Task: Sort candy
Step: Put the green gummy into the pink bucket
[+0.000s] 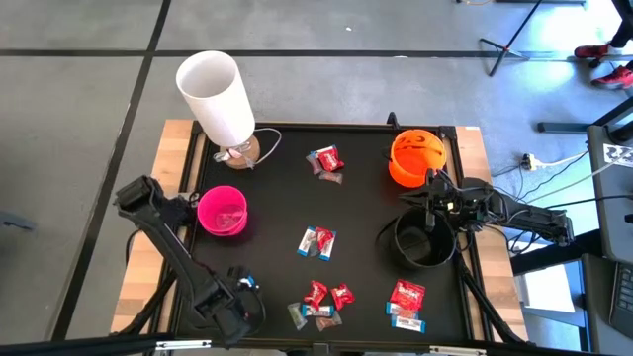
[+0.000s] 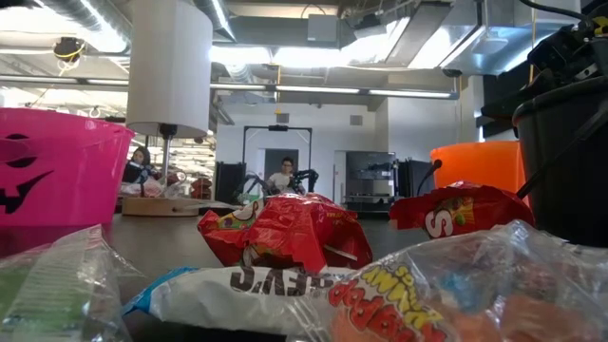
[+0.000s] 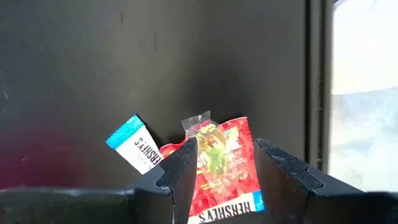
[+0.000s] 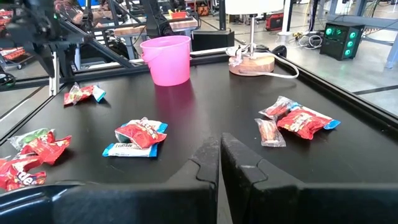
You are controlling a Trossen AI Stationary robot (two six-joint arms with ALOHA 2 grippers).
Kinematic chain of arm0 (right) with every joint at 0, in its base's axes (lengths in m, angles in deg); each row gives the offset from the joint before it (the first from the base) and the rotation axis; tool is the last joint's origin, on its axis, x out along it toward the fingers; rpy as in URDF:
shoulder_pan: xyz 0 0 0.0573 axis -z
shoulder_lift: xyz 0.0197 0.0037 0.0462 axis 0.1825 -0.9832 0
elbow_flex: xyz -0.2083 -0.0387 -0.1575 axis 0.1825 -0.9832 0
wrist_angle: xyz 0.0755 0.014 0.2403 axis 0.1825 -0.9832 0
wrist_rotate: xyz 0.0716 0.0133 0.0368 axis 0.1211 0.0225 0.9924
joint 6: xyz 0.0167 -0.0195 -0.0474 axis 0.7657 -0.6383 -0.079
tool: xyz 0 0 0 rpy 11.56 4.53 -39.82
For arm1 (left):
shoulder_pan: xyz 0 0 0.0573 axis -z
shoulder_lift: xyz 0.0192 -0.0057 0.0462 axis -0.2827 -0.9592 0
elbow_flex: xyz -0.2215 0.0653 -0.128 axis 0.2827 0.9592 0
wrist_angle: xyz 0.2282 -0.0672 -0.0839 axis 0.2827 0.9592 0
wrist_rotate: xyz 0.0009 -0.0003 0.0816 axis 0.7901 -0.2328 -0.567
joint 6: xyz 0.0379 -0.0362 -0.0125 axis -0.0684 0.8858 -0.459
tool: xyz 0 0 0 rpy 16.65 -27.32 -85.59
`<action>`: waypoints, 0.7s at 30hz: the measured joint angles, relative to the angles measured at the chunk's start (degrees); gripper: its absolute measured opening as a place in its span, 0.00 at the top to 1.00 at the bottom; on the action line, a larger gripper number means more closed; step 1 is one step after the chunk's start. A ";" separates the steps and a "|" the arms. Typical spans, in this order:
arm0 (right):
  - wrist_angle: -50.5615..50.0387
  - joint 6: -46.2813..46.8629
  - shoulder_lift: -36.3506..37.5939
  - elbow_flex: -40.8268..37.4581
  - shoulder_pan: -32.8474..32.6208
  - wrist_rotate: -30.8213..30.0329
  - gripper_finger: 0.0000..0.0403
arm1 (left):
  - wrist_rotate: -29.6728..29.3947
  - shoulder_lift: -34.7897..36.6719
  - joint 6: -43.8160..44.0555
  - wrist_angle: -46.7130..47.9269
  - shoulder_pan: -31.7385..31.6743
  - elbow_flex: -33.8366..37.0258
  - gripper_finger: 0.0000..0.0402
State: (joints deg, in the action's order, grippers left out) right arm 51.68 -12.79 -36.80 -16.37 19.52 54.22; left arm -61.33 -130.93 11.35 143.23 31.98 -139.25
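Small wrapped candy lies in heaps on the black table: one at the far middle (image 1: 326, 161), one in the centre (image 1: 317, 241), two near the front edge (image 1: 321, 302) (image 1: 406, 302). A small heap (image 3: 217, 165) of red, silvery and blue-and-white pieces lies at the near left. My left gripper (image 3: 224, 149) hangs open right over it, fingers pointing down, one on either side of the red piece; I see no touch. My right gripper (image 4: 219, 155) is shut and empty at the right, by the black bowl (image 1: 425, 242).
A pink bowl (image 1: 223, 211) stands at the left and an orange bowl (image 1: 415, 158) at the far right. A white lamp (image 1: 218, 99) on a wooden foot stands at the far left. The table's raised rim (image 3: 314, 93) runs close beside the left gripper.
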 joint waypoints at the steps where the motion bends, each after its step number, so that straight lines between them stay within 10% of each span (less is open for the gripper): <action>1: 0.00 0.01 0.00 -0.02 -0.01 0.00 0.96 | 0.39 -0.68 -0.04 0.05 0.00 0.02 0.63; 21: 0.00 0.02 0.00 0.00 -0.01 0.00 0.96 | 0.22 -5.83 1.16 1.40 0.17 0.06 0.63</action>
State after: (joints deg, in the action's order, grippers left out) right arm 51.68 -12.77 -36.80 -16.36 19.51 54.22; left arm -61.11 -136.76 12.51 144.63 32.16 -139.19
